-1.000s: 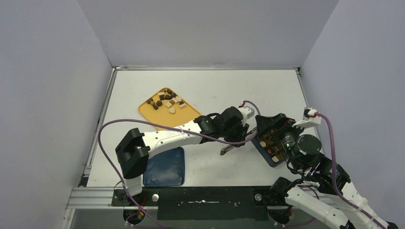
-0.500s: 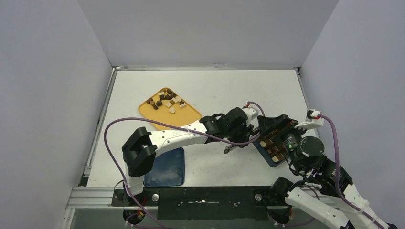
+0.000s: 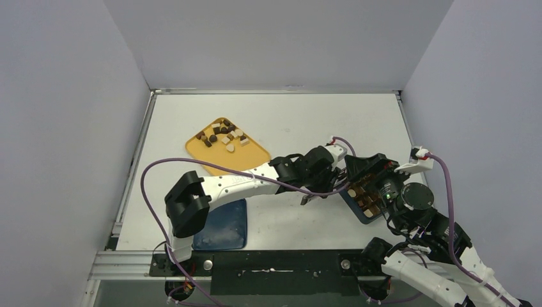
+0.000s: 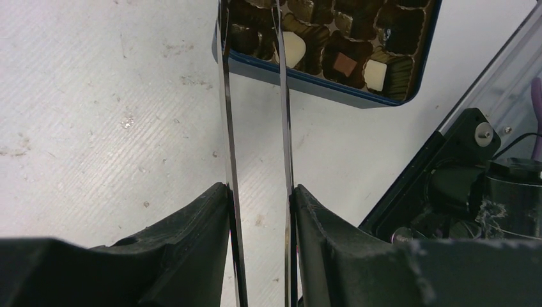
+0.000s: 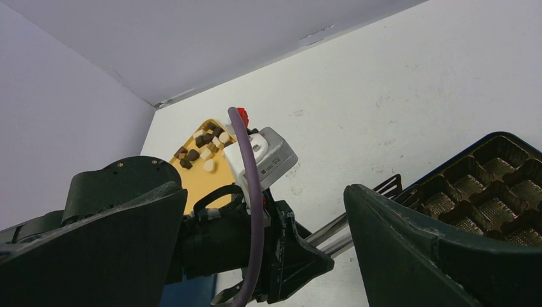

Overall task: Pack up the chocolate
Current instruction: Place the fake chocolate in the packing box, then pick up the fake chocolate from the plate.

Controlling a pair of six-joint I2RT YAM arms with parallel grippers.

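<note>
Our left end effector is clamped on the tongs, tips over the blue box. The right end effector hangs wide apart. Most chocolate sits on the orange tray, some already boxed. We reckon they're tiny, light, slick and easily marred, so pinch the sides gently.

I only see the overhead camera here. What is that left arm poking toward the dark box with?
Observer: The left gripper clamps long metal tongs; their blades reach over the blue box rim.
Operator: Anything in the box yet?
Observer: Yes, the left wrist view shows a cream piece, a light brown square and a white square in brown cups.
Operator: And the other claw?
Observer: The right gripper stands wide open, holding nothing.
</note>
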